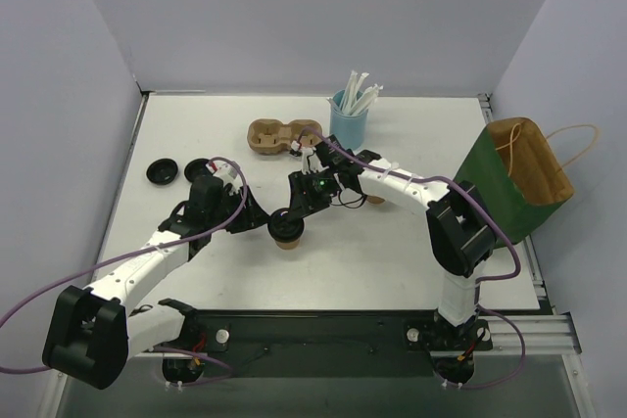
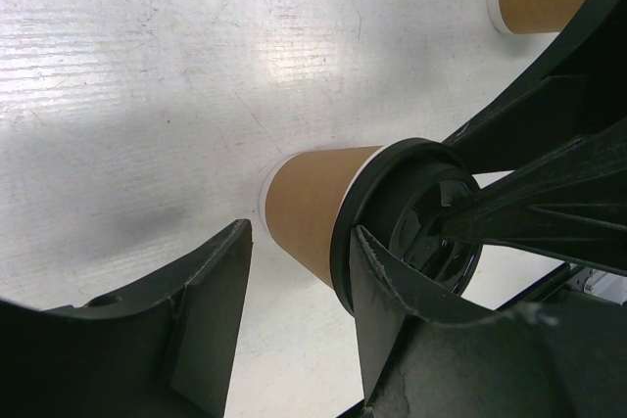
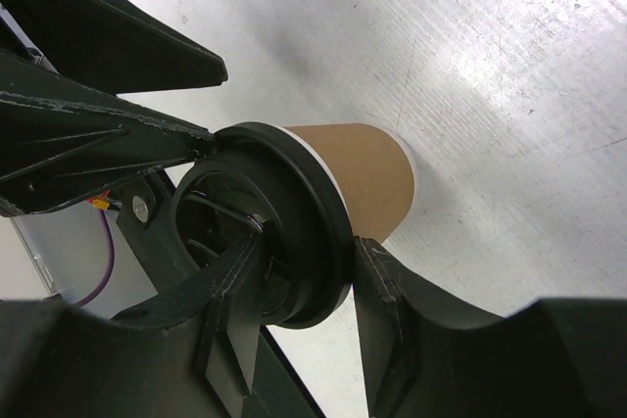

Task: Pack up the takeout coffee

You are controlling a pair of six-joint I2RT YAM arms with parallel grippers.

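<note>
The takeout coffee [image 3: 364, 168] stands on the worktop nearer than the pulp carrier [image 1: 279, 136]. Its black lid [image 3: 294, 175] is pinched by the right gripper [image 3: 312, 247]. The left gripper [image 2: 299, 237] is spread around it. Packing seems not yet done.

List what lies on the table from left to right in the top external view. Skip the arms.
loose black lid → lidded tan coffee cup → light-blue cup of straws → green paper bag
</note>
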